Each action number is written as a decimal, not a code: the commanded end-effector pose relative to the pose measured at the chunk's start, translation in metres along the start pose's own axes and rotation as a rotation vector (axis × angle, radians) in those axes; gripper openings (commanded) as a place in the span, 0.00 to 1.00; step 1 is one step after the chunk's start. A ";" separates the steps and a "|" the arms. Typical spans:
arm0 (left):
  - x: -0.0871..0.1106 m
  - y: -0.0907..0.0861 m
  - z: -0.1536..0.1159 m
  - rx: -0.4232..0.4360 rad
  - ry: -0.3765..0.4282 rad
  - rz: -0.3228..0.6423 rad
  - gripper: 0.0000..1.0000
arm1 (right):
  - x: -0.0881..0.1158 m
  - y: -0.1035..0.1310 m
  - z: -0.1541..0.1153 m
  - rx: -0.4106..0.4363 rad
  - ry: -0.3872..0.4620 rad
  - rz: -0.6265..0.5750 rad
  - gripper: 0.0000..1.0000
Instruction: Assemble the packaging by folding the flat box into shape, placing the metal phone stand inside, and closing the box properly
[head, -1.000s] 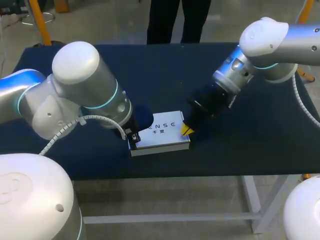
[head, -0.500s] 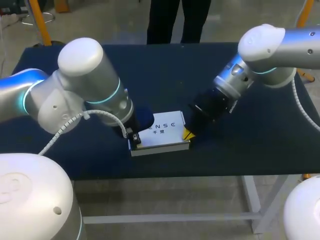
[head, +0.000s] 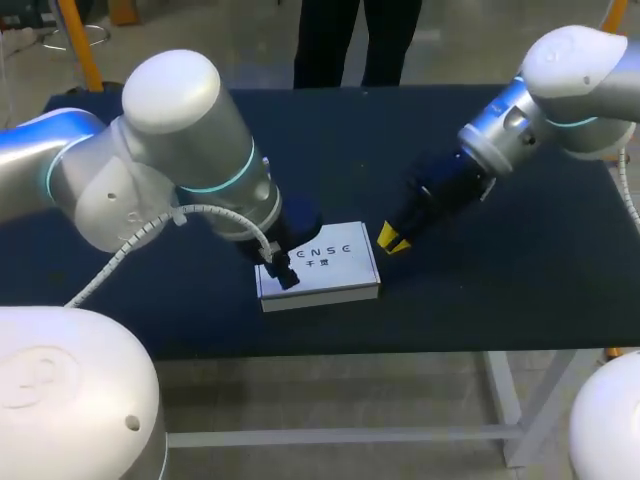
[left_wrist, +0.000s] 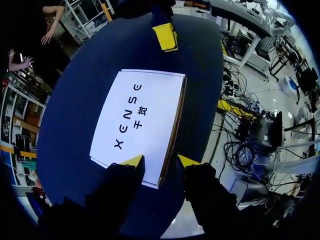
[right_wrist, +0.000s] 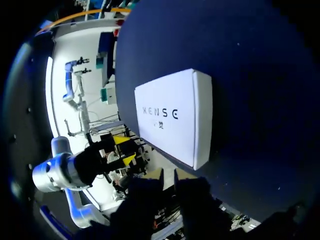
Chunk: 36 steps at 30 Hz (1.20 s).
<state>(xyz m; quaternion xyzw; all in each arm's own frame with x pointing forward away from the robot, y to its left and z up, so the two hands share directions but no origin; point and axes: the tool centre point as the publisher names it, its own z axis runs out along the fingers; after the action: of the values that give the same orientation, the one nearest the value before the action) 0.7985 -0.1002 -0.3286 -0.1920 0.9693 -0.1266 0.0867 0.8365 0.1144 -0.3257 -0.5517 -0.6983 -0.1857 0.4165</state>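
Observation:
The white box (head: 325, 268) lies closed and flat on the dark blue table (head: 500, 290), printed face up. The same box (left_wrist: 140, 125) is ahead of my left gripper (left_wrist: 160, 163), whose fingers stand open just over the box's near end, with its long edge running between them. In the head view this left gripper (head: 283, 274) hangs over the box's left end. My right gripper (head: 392, 240) is off the box, just past its right end, with its yellow tips slightly apart and nothing between them. The box (right_wrist: 175, 117) lies ahead of my right gripper (right_wrist: 167, 180). No phone stand shows.
The table's front edge (head: 400, 345) runs close under the box. Bare dark cloth (head: 520, 250) spreads out to the right of my right gripper and behind the box. My left arm's bulky elbow (head: 170, 150) looms over the table's left half.
My right gripper has drawn back to the right off the box's end, and its tips have parted. My left gripper has opened and shifted a little right over the box's left end.

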 end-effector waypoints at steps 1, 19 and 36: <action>0.011 -0.009 -0.019 -0.066 -0.002 -0.091 1.00 | 0.006 -0.022 -0.029 -0.118 -0.012 -0.088 0.89; 0.045 -0.024 -0.032 -0.276 -0.143 -0.461 1.00 | 0.000 -0.037 -0.102 -0.303 -0.081 -0.306 1.00; 0.076 -0.021 -0.022 -0.203 -0.045 -0.761 1.00 | -0.019 -0.051 -0.134 -0.581 -0.201 -0.571 1.00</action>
<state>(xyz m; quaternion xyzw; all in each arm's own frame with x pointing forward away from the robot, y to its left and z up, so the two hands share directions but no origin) 0.7369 -0.1483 -0.3032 -0.5329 0.8449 -0.0406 0.0235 0.8567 -0.0031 -0.2589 -0.4592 -0.7912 -0.3550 0.1927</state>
